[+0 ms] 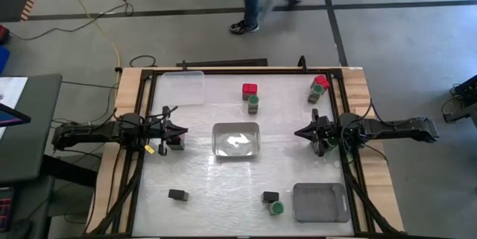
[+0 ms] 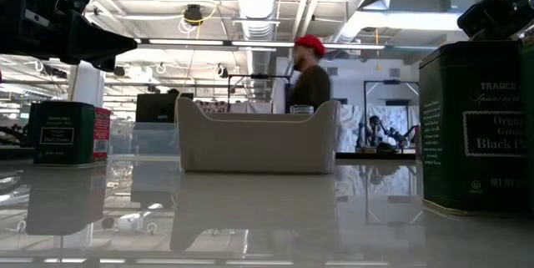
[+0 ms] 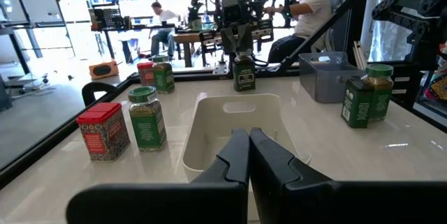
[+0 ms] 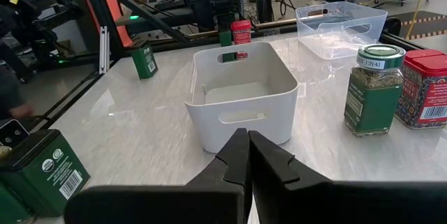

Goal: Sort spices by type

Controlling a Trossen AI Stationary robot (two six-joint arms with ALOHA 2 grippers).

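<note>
Across the frame, surface (image 1: 201,187): white, ringed by a dark frame, spices scattered, none sorted yet by the look of it.
Centre, white bin (image 1: 236,139): open and seemingly without contents; clear tray (image 1: 183,88) upper left, grey tray (image 1: 320,202) lower right.
Upper middle, spices: red tin (image 1: 249,89) touching green-capped jar (image 1: 253,103); second red-and-green pair (image 1: 319,86) upper right.
Lower part, spices: black tin (image 1: 177,194) lower left alone; black tin beside green-capped jar (image 1: 273,202) just left of the grey tray.
Step in hand, judged: choosing a first container; best to open wide, come down over one tin squarely, avoid nudging its touching neighbour.
Left claw (image 1: 179,130): centre left, fingers pressed together, holding nothing, small container just beside it.
Right claw (image 1: 299,132): centre right, fingers likewise together, nothing gripped.
</note>
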